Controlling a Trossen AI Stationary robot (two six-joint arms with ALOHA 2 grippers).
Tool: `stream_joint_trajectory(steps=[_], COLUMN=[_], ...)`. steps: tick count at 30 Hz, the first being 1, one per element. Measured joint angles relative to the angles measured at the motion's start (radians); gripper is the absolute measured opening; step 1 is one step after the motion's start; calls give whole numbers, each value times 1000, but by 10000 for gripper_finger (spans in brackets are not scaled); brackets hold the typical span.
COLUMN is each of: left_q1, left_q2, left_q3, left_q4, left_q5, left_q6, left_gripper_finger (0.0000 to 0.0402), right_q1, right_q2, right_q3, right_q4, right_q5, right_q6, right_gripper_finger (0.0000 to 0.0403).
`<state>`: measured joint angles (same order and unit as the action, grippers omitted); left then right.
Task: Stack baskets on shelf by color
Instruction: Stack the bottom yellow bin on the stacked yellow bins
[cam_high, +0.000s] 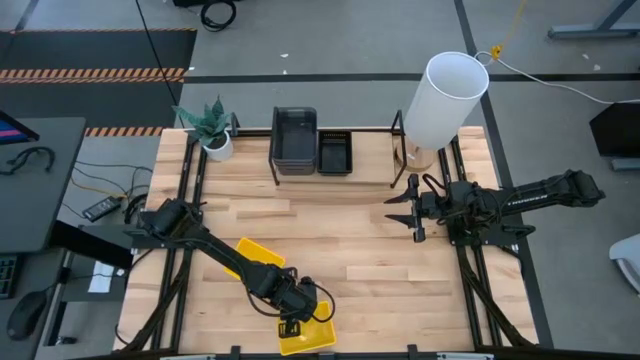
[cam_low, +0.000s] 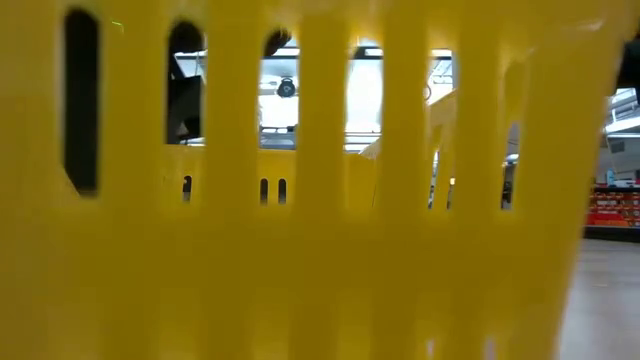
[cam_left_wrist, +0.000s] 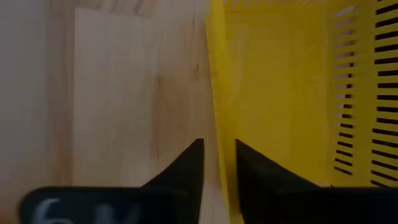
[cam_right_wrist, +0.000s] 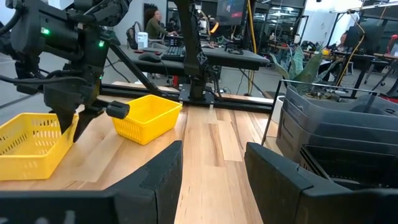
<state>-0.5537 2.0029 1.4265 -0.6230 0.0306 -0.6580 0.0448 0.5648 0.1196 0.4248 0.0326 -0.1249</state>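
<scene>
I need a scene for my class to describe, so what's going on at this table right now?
The left gripper straddles the wall of a yellow basket at the table's near edge, fingers either side of the rim. A second yellow basket lies behind it. The right gripper waits open, empty, near the shelf, where dark grey baskets and a black basket sit.

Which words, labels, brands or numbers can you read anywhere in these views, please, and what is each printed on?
No text can be quoted with certainty.
Right arm: white lettering along the link, too small to read.
Left wrist: pale characters, the first perhaps "6", too blurred to read.
Red display in the room behind: any signs are too blurred to read.
</scene>
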Motion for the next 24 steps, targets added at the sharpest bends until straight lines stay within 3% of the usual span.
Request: stream_joint_trajectory(steps=[6,13,24], left_q1=[0,2,31], left_q2=[0,-19,-228], left_q3=[0,0,0], left_q4=[-3,-14,-225], left_q5=[7,13,-23], left_q6=[16,81,192], left_gripper_finger=[10,7,7], right_q1=[0,0,0], right_q2=[0,0,0], right_q3=[0,0,0], right_q4=[0,0,0], right_q5=[0,0,0], right_q6=[0,0,0], right_gripper_finger=[180,180,180])
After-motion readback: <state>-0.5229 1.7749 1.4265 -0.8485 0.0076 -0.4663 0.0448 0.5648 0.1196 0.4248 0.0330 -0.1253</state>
